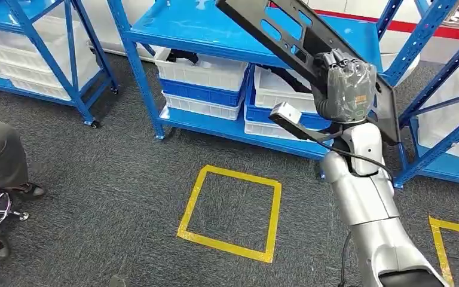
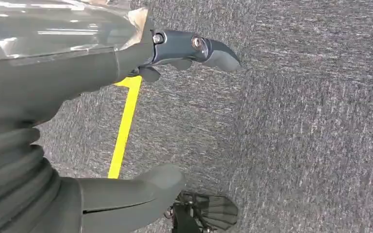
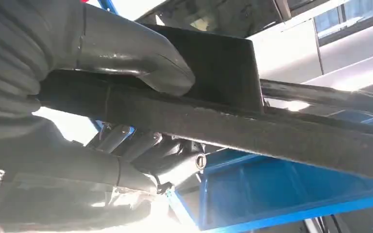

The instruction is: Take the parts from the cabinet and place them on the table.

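Note:
My right hand [image 1: 345, 84] is raised in front of the blue cabinet [image 1: 215, 33] and grips a long black slotted metal part [image 1: 299, 36], which slants from upper left down to the right past the hand. In the right wrist view the thumb [image 3: 136, 58] presses on the black part [image 3: 272, 136] and the fingers [image 3: 145, 155] wrap under it. My left hand [image 2: 102, 121] hangs over grey carpet with thumb [image 2: 131, 194] and fingers [image 2: 194, 48] apart and nothing between them.
White and blue bins [image 1: 206, 81] fill the cabinet's lower shelves. Another blue rack [image 1: 42, 54] stands at the left. A yellow tape square [image 1: 233, 212] marks the carpet. A person's leg and shoes [image 1: 3, 161] are at the left edge.

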